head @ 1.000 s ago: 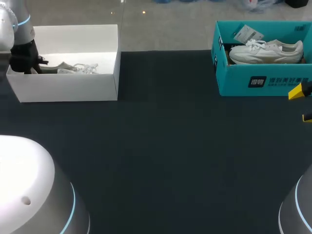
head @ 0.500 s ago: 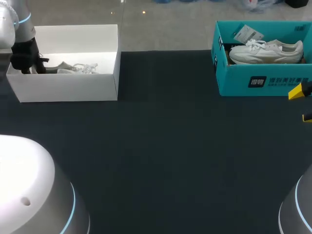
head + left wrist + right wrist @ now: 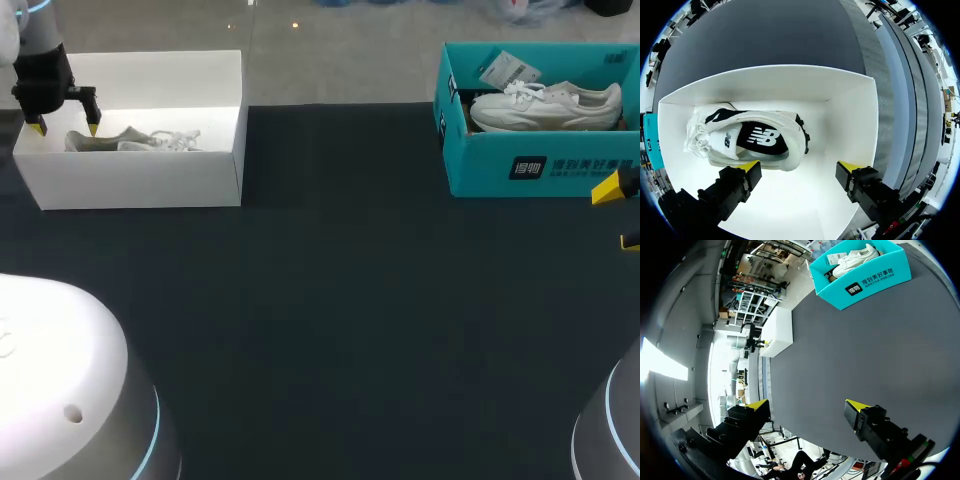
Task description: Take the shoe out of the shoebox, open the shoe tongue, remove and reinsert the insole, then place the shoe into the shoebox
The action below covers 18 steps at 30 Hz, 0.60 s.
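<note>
A white shoe (image 3: 140, 140) with a dark insole sits upright in the white shoebox (image 3: 140, 182) at the table's far left. My left gripper (image 3: 64, 128) hangs open just above the box's left end, clear of the shoe. In the left wrist view the shoe (image 3: 755, 137) rests on the box floor (image 3: 840, 115), its heel just ahead of one fingertip of the open left gripper (image 3: 799, 167), nothing between the fingers. My right gripper (image 3: 618, 214) stands open at the right edge, in front of the teal box; the right wrist view shows that gripper (image 3: 807, 405) empty over bare table.
A teal shoebox (image 3: 540, 165) at the far right holds a second white shoe (image 3: 545, 105) and a paper tag (image 3: 508, 70). The right wrist view shows that teal box (image 3: 865, 277) far ahead and the white box (image 3: 777, 332) beyond. Dark tabletop (image 3: 330, 300) spans between the boxes.
My left gripper has opened and risen out of the white box, leaving the shoe lying inside. The right arm has not moved.
</note>
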### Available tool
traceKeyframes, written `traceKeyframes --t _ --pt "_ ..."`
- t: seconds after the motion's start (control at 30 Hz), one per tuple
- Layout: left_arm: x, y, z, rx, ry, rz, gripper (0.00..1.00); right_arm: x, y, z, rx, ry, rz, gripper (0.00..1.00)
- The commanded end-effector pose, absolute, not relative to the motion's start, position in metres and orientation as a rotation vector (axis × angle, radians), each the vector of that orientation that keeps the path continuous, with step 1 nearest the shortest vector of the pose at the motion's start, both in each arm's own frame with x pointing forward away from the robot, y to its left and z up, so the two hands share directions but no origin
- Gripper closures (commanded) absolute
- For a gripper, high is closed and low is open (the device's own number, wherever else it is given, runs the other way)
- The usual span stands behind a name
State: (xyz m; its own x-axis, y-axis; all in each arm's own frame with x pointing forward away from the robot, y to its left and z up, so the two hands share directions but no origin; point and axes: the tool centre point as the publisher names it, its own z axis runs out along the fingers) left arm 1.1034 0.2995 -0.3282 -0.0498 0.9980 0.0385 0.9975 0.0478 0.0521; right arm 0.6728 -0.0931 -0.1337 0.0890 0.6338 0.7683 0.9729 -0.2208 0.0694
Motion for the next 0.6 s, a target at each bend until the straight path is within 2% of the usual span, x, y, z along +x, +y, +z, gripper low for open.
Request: traceKeyframes --t 0.03,0.6 --pt "1.098 0.297 -0.296 2.133 2.303 0.111 0.00 0.672 -0.093 -0.134 -1.911 -1.575 -0.963 0.00" --pt "1.077 0.289 -0.188 2.102 2.299 0.045 0.00 0.672 -0.093 -0.134 -1.911 -1.575 -0.963 0.00"
